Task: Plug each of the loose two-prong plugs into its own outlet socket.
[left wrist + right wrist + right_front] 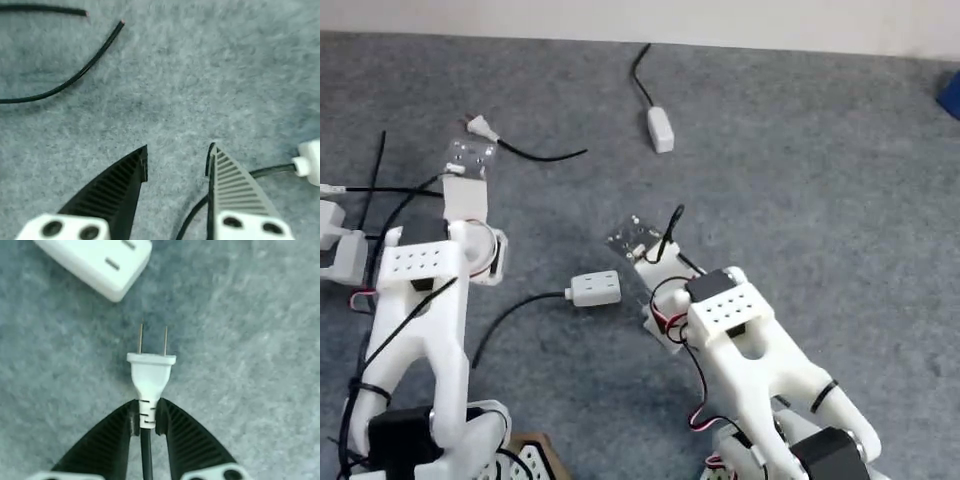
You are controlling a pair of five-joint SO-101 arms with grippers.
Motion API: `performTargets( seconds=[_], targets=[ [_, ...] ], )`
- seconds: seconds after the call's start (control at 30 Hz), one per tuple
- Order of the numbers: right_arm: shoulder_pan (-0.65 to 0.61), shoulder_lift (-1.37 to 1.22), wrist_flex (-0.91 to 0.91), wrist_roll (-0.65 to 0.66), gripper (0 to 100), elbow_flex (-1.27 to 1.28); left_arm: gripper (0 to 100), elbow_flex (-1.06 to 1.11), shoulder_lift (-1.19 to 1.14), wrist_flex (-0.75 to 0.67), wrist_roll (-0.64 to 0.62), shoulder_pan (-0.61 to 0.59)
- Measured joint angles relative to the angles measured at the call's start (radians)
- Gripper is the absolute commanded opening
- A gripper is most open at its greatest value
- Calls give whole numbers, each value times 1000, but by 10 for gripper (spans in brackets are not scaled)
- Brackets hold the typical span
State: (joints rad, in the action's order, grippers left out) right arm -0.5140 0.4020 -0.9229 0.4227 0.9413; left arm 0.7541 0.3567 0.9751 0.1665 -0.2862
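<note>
White moulded two-prong plug [150,374] is clamped by its neck in the right gripper [146,416], prongs pointing ahead; the white rectangular socket block [95,262] lies just beyond, skewed off their line. Pushed straight, the prongs would likely miss the slots and shove the block. Left gripper [177,162] hangs spread, empty.

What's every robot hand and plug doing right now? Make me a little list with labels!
Left hand: open, holding nothing, over the grey mat
Right hand: shut on the held plug, whose prongs are bare and point roughly toward the Near socket
Loose plug: lying on the grey mat, not gripped
Near socket: between the two arms, nothing plugged in
Far socket: at the far side, nothing plugged in
</note>
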Motion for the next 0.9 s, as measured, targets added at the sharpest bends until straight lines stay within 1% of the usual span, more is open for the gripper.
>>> performTargets(
  seconds=[0.1,0.27,0.63,0.7,0.8,0.83,0.87,0.9],
  targets=[
    [2,-89,0,0,5,-6,210,0,0,-9,0,-11],
    [3,-230,-9,0,6,-84,210,5,0,-12,0,-15],
    [5,-270,-38,3,9,-124,210,6,0,-12,0,-17],
    [5,-272,-38,14,57,-124,210,6,0,-12,0,-17],
    [2,-272,-38,32,209,-124,210,6,0,-12,0,-17],
    [2,-272,-38,35,235,-124,210,6,0,-12,0,-17],
    [-2,-272,-40,40,221,-124,210,6,0,-12,0,-17],
    [-3,-272,-40,41,180,-123,210,6,0,-12,0,-17]
  ],
)
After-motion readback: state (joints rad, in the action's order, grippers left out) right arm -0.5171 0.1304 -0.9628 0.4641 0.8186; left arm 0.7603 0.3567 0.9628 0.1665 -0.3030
